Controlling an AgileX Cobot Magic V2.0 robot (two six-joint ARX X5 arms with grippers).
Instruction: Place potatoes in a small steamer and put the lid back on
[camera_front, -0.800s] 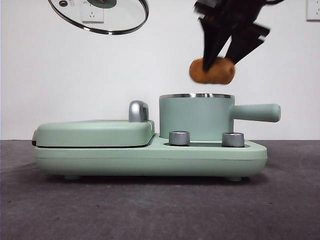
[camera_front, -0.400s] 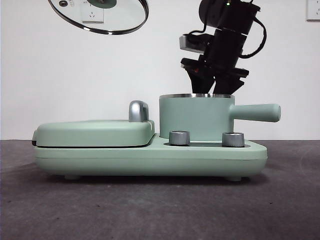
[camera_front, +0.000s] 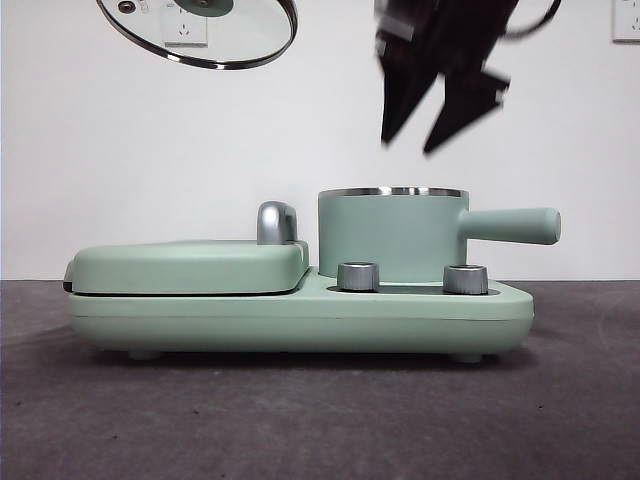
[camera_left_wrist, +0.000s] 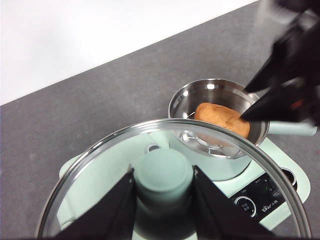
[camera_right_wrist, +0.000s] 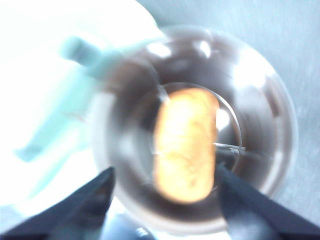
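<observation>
The potato (camera_left_wrist: 221, 118) lies inside the steamer (camera_front: 392, 235), so 1 of 2 steps looks done. The right gripper (camera_front: 428, 125) hangs above the pot, jaws spread and empty. The left gripper (camera_left_wrist: 162, 200) grips the lid (camera_front: 198, 30) by its knob, off to the side; lidding remains.

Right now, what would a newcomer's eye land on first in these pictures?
The orange-brown potato lying inside the mint-green steamer on the cooker base. Above it hangs the right gripper, open and empty. High to one side, the left gripper holds the clear lid by its knob.
</observation>
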